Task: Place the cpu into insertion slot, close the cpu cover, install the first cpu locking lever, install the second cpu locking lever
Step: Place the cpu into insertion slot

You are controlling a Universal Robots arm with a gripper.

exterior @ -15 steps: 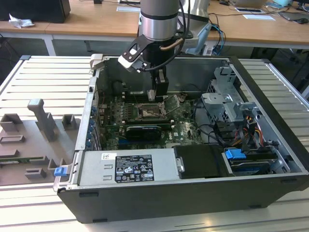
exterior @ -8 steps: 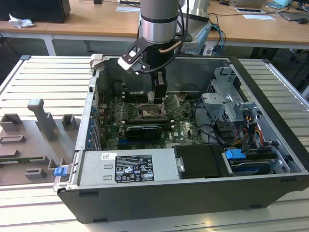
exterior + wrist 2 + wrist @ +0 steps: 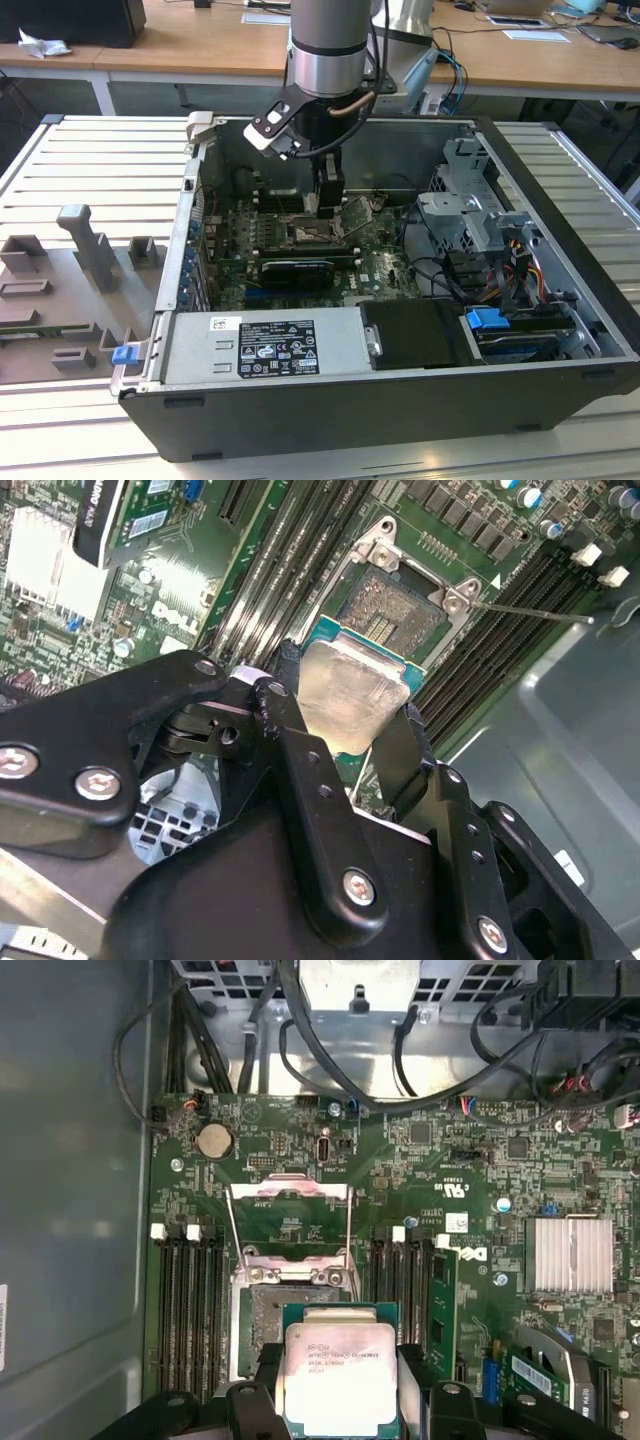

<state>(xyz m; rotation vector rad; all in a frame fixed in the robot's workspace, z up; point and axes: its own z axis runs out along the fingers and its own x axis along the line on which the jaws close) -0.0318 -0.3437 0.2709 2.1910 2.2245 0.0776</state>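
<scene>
The cpu (image 3: pixel 350 695), a pale silvery square chip on a green edge, is pinched between my two black fingers (image 3: pixel 288 705). In both wrist views it hangs just above and slightly off the insertion slot (image 3: pixel 395 605), a dark square socket with a metal rim. My gripper (image 3: pixel 340 1385) is shut on the cpu (image 3: pixel 338 1370), near one edge of the slot (image 3: pixel 285 1315). The cpu cover (image 3: pixel 290 1222), a thin metal frame, stands swung open beyond the slot. In the exterior view my gripper (image 3: pixel 328 203) reaches down inside the case over the slot (image 3: pixel 308 233), with the cover (image 3: pixel 357 216) tilted up beside it.
Long black memory slots (image 3: pixel 190 1300) flank the socket on both sides. A thin lever wire (image 3: pixel 530 611) sticks out from the socket corner. A black graphics card (image 3: pixel 295 272), the power supply (image 3: pixel 265 345) and a drive cage (image 3: pixel 470 205) crowd the case; cables (image 3: pixel 330 1070) hang nearby.
</scene>
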